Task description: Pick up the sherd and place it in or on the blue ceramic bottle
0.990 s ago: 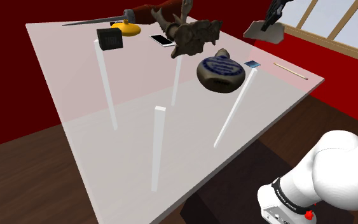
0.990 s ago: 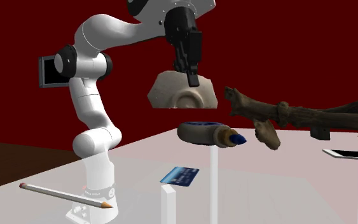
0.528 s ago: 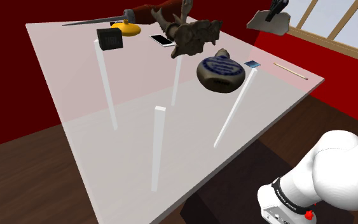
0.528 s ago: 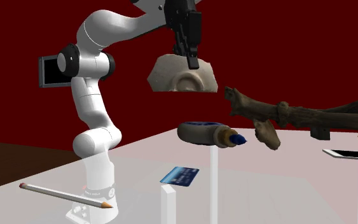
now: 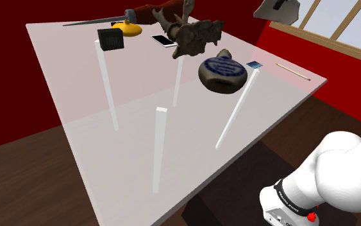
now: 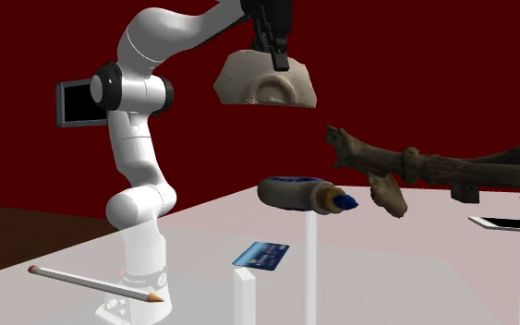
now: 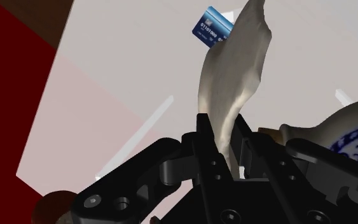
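Observation:
The sherd (image 6: 262, 81) is a pale beige curved fragment, held high above the table with my gripper (image 6: 277, 63) shut on its upper edge. In the shoulder view the sherd (image 5: 278, 11) hangs at the top right, above the table's far right part. In the wrist view the sherd (image 7: 234, 70) rises from between my black fingers (image 7: 208, 147), which clasp it. The bottle (image 5: 222, 72) is brownish with a blue and white pattern and lies on its side on the table. It also appears as the bottle (image 6: 299, 194) with a blue tip, below and to the right of the sherd.
The glassy table (image 5: 134, 96) carries a blue card (image 5: 254, 65), a pencil (image 5: 292, 70), a brown gnarled branch (image 5: 193, 33), a phone (image 5: 164, 40), a dark box (image 5: 111, 38) and a yellow object (image 5: 127, 28). Dark red walls stand behind.
My gripper has risen with the sherd clasped in it, now well above the bottle and table. Nothing on the table moved.

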